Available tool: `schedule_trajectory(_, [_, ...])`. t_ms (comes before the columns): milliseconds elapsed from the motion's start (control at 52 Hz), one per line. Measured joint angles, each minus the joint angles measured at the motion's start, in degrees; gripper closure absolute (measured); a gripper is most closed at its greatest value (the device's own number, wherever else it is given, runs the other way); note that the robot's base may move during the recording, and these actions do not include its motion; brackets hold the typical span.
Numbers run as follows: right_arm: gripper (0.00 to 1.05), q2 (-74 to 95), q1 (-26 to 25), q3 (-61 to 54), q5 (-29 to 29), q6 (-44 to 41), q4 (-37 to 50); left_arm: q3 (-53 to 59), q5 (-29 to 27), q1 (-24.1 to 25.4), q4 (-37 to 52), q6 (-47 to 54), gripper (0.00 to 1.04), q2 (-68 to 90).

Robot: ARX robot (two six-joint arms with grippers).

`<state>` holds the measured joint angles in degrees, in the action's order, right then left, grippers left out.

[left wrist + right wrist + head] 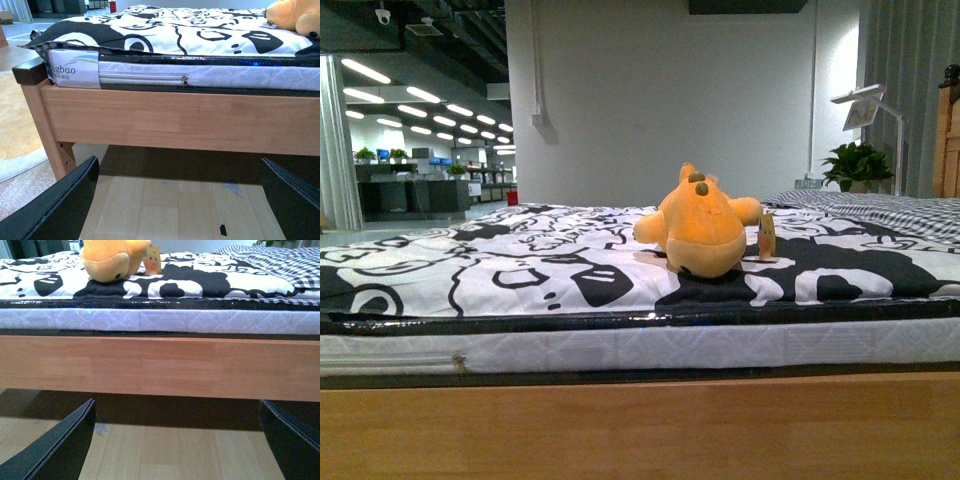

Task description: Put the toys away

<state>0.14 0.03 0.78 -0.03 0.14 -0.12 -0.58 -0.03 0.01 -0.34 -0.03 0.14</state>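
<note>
Black-and-white sheet (pixel 520 265) bears plush toy (pixel 700 232); office (pixel 420 185) beyond.

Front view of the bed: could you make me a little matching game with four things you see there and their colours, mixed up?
Things:
1. plush toy
2. bed sheet
3. bed frame
4. potted plant

Colours:
A. green
B. pale wood
C. black-and-white pattern
D. yellow-orange

Pairs: 1-D, 2-C, 3-B, 4-A.
</note>
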Motion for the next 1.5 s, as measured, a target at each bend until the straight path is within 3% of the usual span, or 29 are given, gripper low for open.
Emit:
schedule_trajectory(903, [0.06,0.0,0.0,0.0,0.0,0.0,0.0,0.0,0.0,0.0,0.0,0.0,0.06,0.0])
schedule_trajectory(922, [0.06,0.0,-0.1,0.0,-0.3,0.0,0.0,0.0,0.0,0.0,0.0,0.0,0.06,0.0])
schedule_trajectory(1019, [0.06,9.7,-7.0,2.9,-12.1,6.8,1.9,0.0,0.0,0.0,0.0,0.0,0.06,0.0])
schedule_trajectory(1095, [0.06,19.9,-10.6,7.6,-15.3,8.1,10.4,0.0,0.0,0.0,0.0,0.0,0.06,0.0])
schedule_trajectory(1191, [0.06,30.1,-11.1,14.6,-15.5,7.9,17.6,0.0,0.0,0.0,0.0,0.0,0.06,0.0])
schedule_trajectory(1307, [0.06,39.2,-9.6,22.4,-14.3,7.3,21.1,0.0,0.0,0.0,0.0,0.0,0.06,0.0])
schedule_trajectory(1499, [0.06,56.3,3.4,43.9,-5.2,1.5,21.0,0.0,0.0,0.0,0.0,0.0,0.06,0.0])
